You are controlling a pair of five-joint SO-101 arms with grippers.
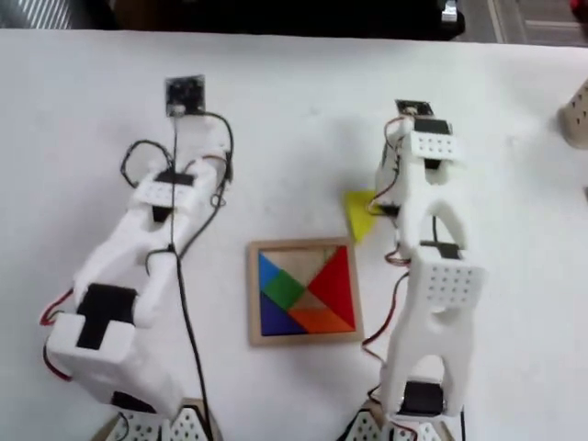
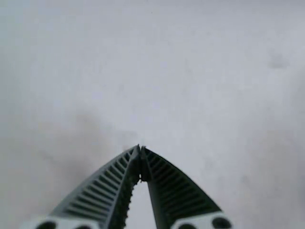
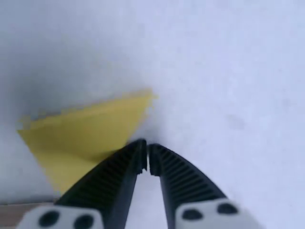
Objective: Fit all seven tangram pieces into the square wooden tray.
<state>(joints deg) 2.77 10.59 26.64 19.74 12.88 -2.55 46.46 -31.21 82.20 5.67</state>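
- Tray [image 1: 251, 294] of wood sat flat on the white bench [image 1: 294, 138] between the two arms, with blue, green, red and orange pieces [image 1: 312, 289] lying inside it.
- Yellow triangle [image 1: 356, 213] [image 3: 90, 129] lay flat on the bench outside the tray — just beyond its far right corner.
- Right tool [image 3: 147, 155] was pressed together and gripped nothing, its tips at the triangle's edge.
- Left tool [image 2: 141, 157] was pressed together too — over bare bench, off to the tray's left.
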